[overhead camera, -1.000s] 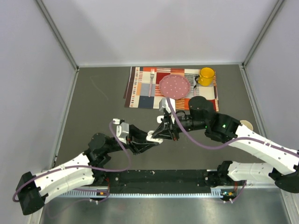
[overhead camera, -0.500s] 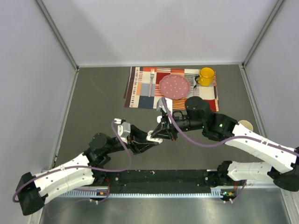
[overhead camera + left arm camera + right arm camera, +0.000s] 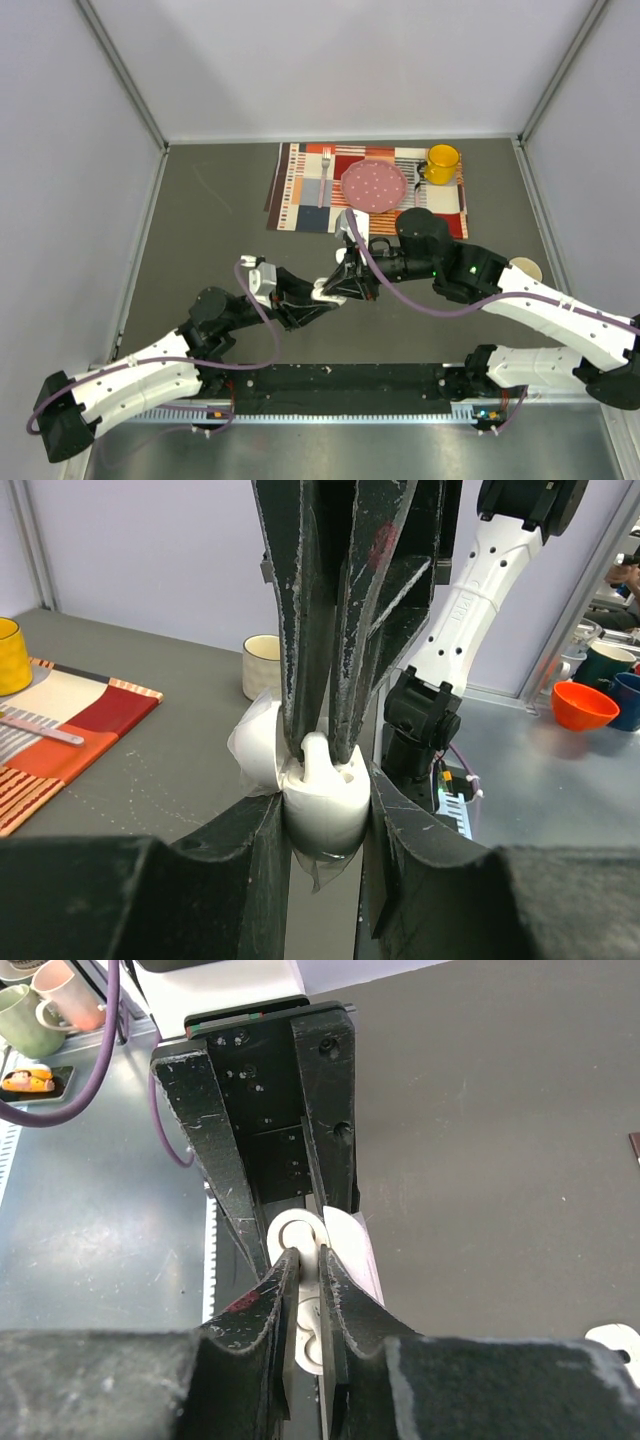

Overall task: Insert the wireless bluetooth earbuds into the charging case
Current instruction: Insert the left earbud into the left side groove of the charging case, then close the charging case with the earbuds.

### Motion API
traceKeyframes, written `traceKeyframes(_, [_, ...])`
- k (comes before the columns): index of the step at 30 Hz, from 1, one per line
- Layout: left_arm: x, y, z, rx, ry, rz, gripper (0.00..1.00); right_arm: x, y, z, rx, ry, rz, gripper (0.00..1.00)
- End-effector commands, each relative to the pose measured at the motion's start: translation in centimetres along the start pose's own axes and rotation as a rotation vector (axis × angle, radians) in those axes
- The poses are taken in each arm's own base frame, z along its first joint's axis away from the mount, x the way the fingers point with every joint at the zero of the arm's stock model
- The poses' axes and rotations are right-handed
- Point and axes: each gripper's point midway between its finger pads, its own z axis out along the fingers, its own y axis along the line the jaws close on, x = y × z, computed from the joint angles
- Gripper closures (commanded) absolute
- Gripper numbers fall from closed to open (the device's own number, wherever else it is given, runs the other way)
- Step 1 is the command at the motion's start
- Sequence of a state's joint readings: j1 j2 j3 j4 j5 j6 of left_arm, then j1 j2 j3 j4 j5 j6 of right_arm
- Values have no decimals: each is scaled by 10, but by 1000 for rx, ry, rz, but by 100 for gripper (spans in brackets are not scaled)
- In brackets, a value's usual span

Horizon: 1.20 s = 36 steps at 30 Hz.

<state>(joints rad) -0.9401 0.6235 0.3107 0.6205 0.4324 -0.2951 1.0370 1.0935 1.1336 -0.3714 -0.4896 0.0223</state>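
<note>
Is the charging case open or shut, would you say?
Open: the charging case has its lid swung back, exposing an earbud.

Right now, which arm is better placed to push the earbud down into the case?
Right. The right fingers pinch the earbud at the open charging case; the left fingers clamp that case and should just steady it.

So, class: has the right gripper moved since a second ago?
Yes: the right gripper has shifted slightly left, judged against the pink plate.
</note>
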Motion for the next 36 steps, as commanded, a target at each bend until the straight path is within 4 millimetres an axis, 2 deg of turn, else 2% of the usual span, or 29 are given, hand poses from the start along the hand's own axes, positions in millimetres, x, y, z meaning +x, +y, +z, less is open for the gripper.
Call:
traceKeyframes(1, [-55,-12,1,32,-198,100,100,24,-1,2,11,92,40,85])
traceKeyframes(3, [-56,-13,1,35,-200,100,100,22,0,2,8,89,35,83])
traceKeyframes(7, [-54,-12,1,35,-194,97,100,13,0,-4,22,58,7,71])
traceKeyframes(10, [-53,-12,2,38,-190,93,100,6,-7,-9,65,35,-44,66])
traceKeyframes(17, [-50,-11,1,35,-185,85,100,-18,-6,-24,107,-79,-98,54])
traceKeyframes(19, [-51,-12,1,36,-188,86,100,-30,-3,-31,113,-139,-124,53])
traceKeyframes(20, [-50,-12,0,36,-187,84,100,-30,-5,-32,127,-151,-127,52])
traceKeyframes(22, [-51,-12,0,32,-186,86,100,-44,-4,-43,151,-227,-151,47])
traceKeyframes(23, [-50,-11,-1,29,-186,86,100,-42,-9,-44,184,-239,-149,45])
traceKeyframes(24, [-50,-11,-1,30,-185,88,100,-49,-8,-53,204,-281,-158,43])
traceKeyframes(27, [-50,-12,-1,30,-185,88,100,-57,-29,-67,350,-366,-144,33])
traceKeyframes(28, [-50,-11,-1,28,-184,87,100,-62,-33,-77,394,-403,-145,28])
traceKeyframes(29, [-50,-11,-1,29,-184,86,100,-62,-51,-86,506,-428,-127,25])
traceKeyframes(31, [-49,-11,0,31,-181,85,100,-62,-68,-103,633,-486,-41,14])
traceKeyframes(32, [-49,-11,1,34,-180,84,100,-56,-87,-116,761,-493,3,11])
traceKeyframes(35, [-50,-11,1,31,-181,79,100,-42,-111,-130,931,-486,80,4])
traceKeyframes(36, [-50,-11,1,31,-181,79,100,-35,-114,-128,940,-458,107,4])
